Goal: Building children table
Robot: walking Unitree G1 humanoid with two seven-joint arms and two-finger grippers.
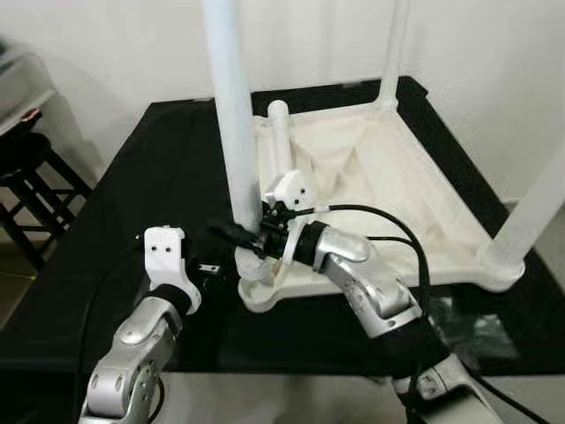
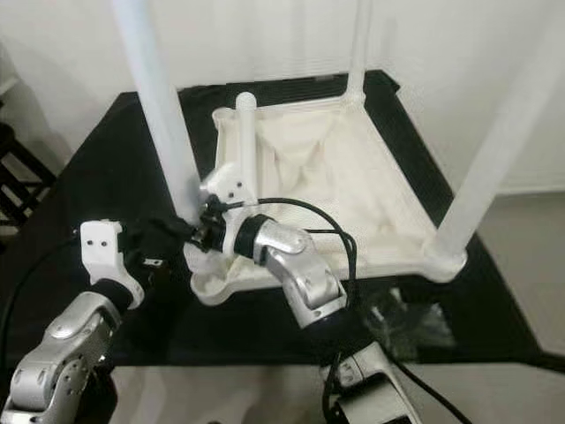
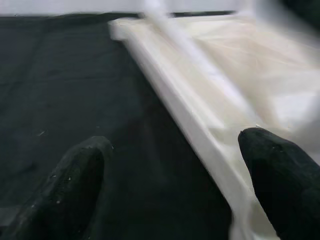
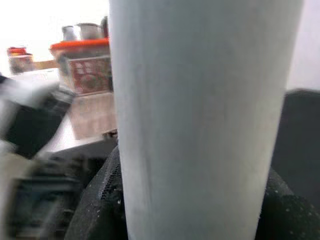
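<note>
Left eye view, left to right: dark wooden stool [image 1: 31,190] at the edge; black matte table [image 1: 150,177]; left gripper [image 1: 214,265] low over the cloth beside the frame's near corner, silver forearm bent upward, jaws spread apart, holding nothing. Then smooth white cylindrical leg [image 1: 231,115], upright over that corner, clasped near its base by right gripper [image 1: 243,234], wrist angled inward. Upturned white children table [image 1: 371,177] with cream fabric sling, tubular legs up.
</note>
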